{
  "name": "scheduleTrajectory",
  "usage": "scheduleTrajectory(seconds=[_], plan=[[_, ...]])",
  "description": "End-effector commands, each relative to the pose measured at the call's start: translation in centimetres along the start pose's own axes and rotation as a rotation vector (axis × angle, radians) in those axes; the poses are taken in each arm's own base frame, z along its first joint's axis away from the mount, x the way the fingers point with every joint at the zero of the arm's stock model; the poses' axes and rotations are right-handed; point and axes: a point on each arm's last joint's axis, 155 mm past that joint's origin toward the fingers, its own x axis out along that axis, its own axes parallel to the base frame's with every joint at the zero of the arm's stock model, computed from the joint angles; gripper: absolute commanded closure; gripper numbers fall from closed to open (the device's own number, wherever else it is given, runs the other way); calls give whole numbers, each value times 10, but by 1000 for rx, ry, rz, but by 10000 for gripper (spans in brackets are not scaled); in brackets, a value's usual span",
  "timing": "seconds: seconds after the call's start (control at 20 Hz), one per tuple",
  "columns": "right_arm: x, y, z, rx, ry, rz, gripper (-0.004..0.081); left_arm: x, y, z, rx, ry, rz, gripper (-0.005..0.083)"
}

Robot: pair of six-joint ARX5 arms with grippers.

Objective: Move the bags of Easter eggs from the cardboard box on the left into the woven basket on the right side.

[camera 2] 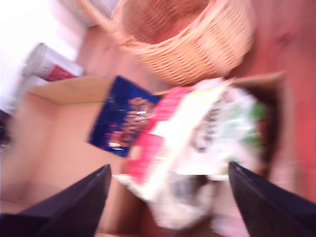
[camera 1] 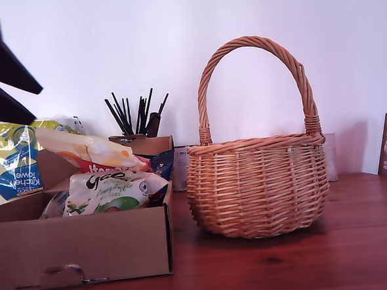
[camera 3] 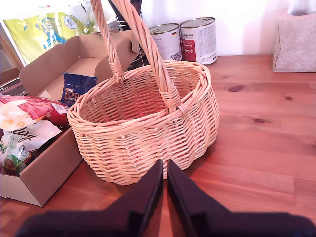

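Brown corrugated cardboard box (camera 1: 81, 247) at the exterior view's left: you have several bags in it, yellow-orange and white bag (camera 1: 92, 150) on top, white and green bag (camera 1: 111, 191) below it, dark blue bag (camera 2: 123, 118) behind. Woven basket (camera 1: 257, 187) stands just beside the box on the wooden table (camera 1: 358, 253). My first gripper (camera 2: 168, 197) hangs over the bags, jaws spread wide. My second gripper (camera 3: 164, 190) faces the basket wall, fingers pressed together on nothing.
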Motion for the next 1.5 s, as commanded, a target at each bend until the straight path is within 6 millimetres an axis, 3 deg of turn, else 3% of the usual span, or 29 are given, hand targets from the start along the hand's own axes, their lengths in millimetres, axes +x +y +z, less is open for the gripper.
scheduleTrajectory(seconds=[0.0, 0.1, 0.3, 0.5, 0.7, 0.95, 1.2, 1.45], plan=[[0, 2, 1, -1, 0, 9, 782, 9, 8, 0, 55, -9, 28, 18], [0, 2, 1, -1, 0, 9, 782, 23, 13, -5, 96, -3, 33, 18], [0, 2, -1, 0, 5, 8, 782, 50, 6, -27, 129, 52, -24, 19], [0, 2, -1, 0, 6, 8, 782, 69, 18, -35, 182, 76, -7, 44], [0, 2, -1, 0, 6, 7, 782, 84, 25, -31, 221, 81, -23, 342], [0, 2, -1, 0, 6, 7, 782, 106, 18, -40, 224, 109, -87, 432], [0, 2, -1, 0, 6, 7, 782, 109, 29, -38, 243, 116, -62, 753], [0, 2, -1, 0, 6, 7, 782, 105, 64, -7, 275, 71, 10, 775]])
